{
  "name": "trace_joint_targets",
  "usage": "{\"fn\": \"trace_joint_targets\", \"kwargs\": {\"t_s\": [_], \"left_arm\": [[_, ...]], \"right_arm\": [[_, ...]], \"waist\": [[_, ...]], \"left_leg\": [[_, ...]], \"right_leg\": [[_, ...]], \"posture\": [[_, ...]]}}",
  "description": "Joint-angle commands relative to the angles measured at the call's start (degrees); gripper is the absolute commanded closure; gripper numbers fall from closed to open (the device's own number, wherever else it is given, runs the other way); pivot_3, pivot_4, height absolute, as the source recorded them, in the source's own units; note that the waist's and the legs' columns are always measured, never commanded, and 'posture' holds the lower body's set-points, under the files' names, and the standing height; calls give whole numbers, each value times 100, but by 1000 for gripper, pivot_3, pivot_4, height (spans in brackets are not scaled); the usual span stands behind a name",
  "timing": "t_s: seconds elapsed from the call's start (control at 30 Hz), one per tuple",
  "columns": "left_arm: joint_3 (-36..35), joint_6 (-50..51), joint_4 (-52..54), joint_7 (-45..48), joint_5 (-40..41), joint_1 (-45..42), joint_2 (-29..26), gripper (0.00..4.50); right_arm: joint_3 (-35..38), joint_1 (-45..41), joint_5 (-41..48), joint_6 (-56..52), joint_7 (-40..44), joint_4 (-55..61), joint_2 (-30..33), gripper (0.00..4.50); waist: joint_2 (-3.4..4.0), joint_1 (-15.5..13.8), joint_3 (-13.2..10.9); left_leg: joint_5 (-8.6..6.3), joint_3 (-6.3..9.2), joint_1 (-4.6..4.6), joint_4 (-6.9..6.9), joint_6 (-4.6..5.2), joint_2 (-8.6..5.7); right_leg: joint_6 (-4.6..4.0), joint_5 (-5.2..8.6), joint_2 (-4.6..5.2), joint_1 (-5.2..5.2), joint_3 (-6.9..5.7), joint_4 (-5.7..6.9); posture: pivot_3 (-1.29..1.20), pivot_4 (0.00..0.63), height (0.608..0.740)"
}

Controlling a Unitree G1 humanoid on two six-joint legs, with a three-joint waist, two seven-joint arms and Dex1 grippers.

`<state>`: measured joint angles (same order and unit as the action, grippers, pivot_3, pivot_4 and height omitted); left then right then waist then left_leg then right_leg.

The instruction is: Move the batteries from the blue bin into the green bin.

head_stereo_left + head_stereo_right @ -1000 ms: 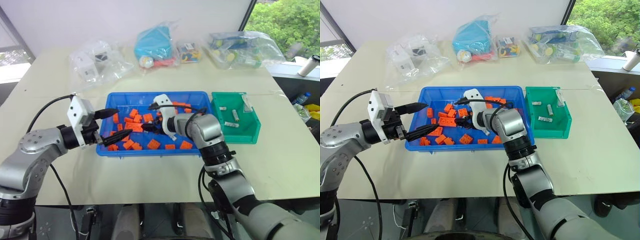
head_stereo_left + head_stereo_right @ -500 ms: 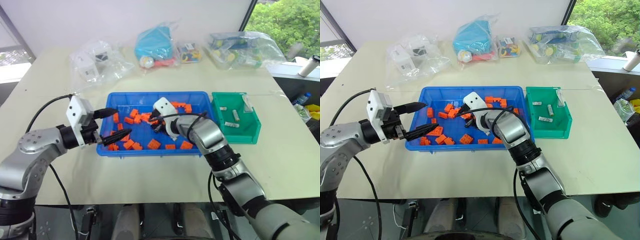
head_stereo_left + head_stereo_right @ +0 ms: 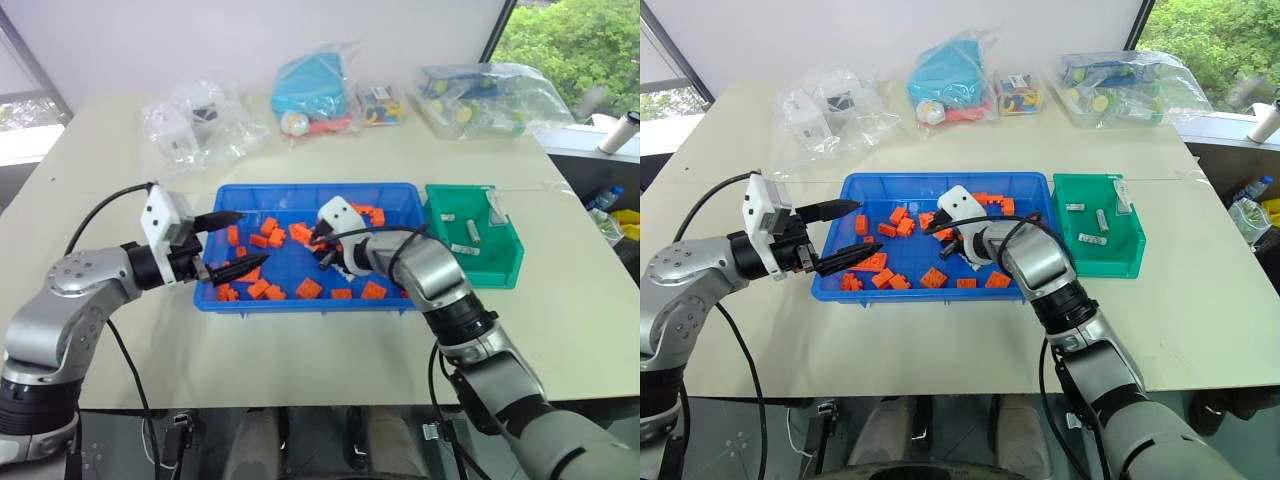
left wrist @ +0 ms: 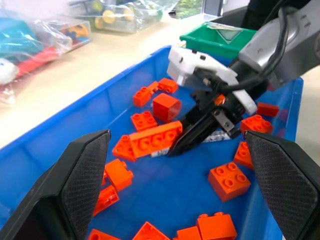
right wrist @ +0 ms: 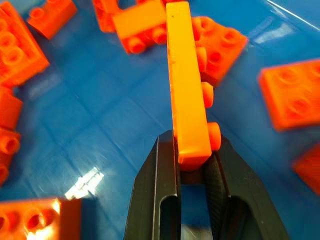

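On the counter [image 3: 560,300] the blue bin [image 3: 300,300] lies mid-scene, with the smaller green bin [image 3: 500,272] touching its right end. Clear bags [image 3: 195,120] of oddments lie along the far side. Orange blocks [image 3: 307,288] are scattered across the blue bin's floor. In the green bin lie three batteries [image 3: 473,231]; two more batteries lie in the blue bin beside the right pincer. The left pincer [image 3: 222,244] hovers over the blue bin's left end, its fingers wide apart and holding nothing. The right pincer [image 4: 186,141] reaches down into the middle of the blue bin, its fingers [image 5: 160,200] closed on a long orange block [image 5: 186,100] that stands on edge between them.
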<state>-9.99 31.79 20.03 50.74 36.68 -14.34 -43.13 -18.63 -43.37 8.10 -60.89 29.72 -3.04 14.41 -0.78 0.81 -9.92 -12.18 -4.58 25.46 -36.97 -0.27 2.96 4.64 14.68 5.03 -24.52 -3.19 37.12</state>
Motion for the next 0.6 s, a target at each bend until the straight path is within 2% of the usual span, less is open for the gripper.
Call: {"fn": "trace_joint_targets", "kwargs": {"t_s": [0.03, 0.07, 0.17, 0.27, 0.3, 0.6], "left_arm": [[1, -206, -3, 46, -64, -122, 48, 0], [11, -229, -21, 54, -78, -130, 65, 0], [40, -267, -28, 54, -110, -145, 117, 0], [21, -281, -13, 67, -123, -121, 135, 0], [8, -283, -11, 74, -124, -112, 135, 0], [-112, -241, 57, 46, -103, -45, 72, 0]], "right_arm": [[141, 39, 92, -17, 109, 352, 151, 4405], [132, 51, 101, -22, 124, 375, 171, 4405], [54, 61, 57, 53, 139, 367, 203, 2828], [-95, 45, -28, 169, 164, 328, 243, 1755], [-104, 43, -27, 170, 167, 313, 235, 1230], [-207, 162, -114, 374, 269, 152, 334, 1230]], "waist": [[0, 4, 0], [0, 5, 0], [0, 6, 0], [0, 9, 0], [0, 9, 0], [0, 4, 0]], "left_leg": [[0, 0, 0, 0, 0, 0], [0, 0, 0, 1, 0, 0], [0, -1, 0, 1, 0, 0], [0, -1, 0, 2, 0, 0], [0, -1, 0, 2, 0, 0], [0, -1, 0, 1, 0, 0]], "right_leg": [[0, 0, -1, 0, 0, 0], [0, 0, -1, 0, 0, 0], [1, 0, -1, -1, 0, 0], [1, 0, -1, -1, 0, 0], [0, 0, -1, -1, 0, 0], [0, 0, -1, -1, 0, 0]], "posture": [[0, 150, 736], [0, 150, 736], [0, 150, 736], [0, 150, 736], [0, 150, 736], [0, 150, 736]]}}
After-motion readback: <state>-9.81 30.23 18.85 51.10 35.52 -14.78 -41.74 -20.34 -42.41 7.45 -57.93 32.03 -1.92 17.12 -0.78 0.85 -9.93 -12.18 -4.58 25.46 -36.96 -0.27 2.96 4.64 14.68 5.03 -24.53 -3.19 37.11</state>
